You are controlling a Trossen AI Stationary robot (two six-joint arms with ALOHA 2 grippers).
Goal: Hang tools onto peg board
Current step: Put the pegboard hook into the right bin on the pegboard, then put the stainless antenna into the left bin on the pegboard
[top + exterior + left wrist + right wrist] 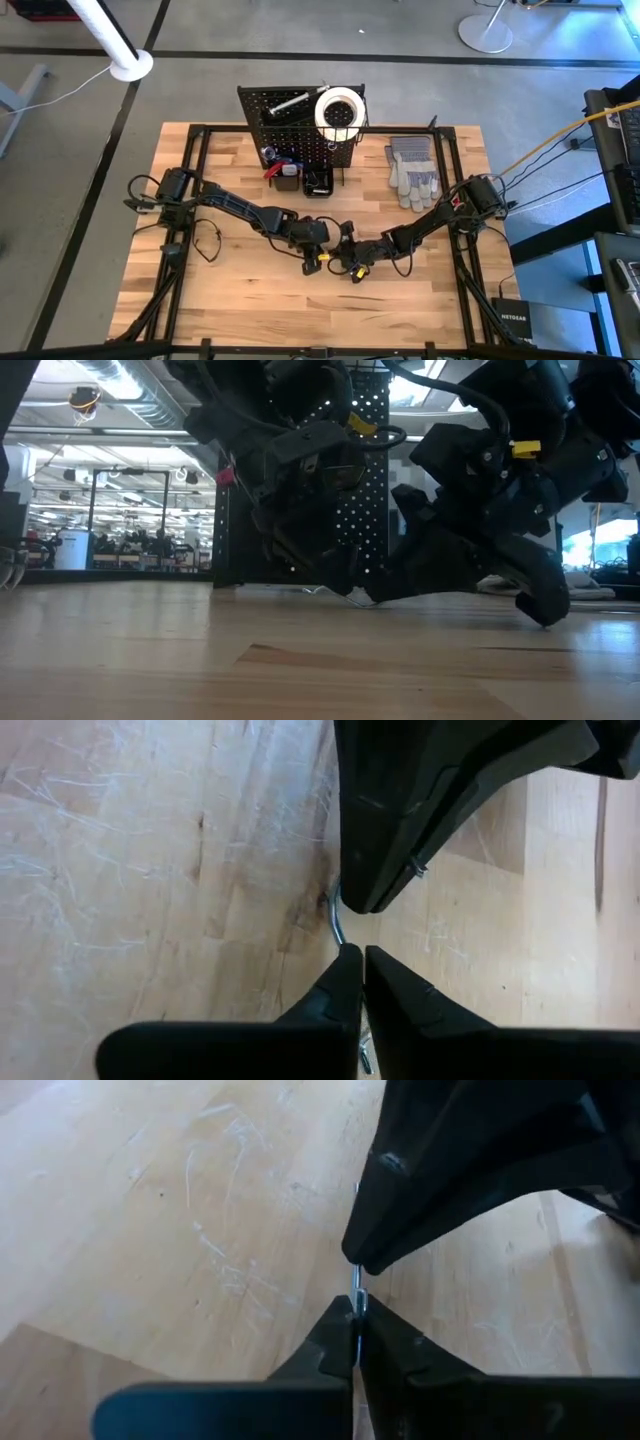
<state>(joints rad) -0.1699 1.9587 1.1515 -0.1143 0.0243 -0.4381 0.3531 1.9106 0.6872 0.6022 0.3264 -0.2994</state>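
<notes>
A thin silver metal rod with a bend in it spans the small gap between my two grippers at the middle of the table. My left gripper and my right gripper meet tip to tip there, left and right, each shut on the rod. The black peg board stands upright at the table's far side. A white tape roll and a silver tool are up on it, and red-handled tools stick out of a bin at its foot. My left gripper pinches one end of the rod between its two fingertips, slanting down from the table's left. The rod's bent stretch shows just beyond the tips, close over the wood. My right gripper pinches the rod's other end between its two fingertips, slanting down from the table's right. The fingers lie along the rod. Only a short bare piece shows between the two grippers.
Grey work gloves lie at the far right of the table. A second small black bin stands at the board's foot. Bare wood stretches along the near side.
</notes>
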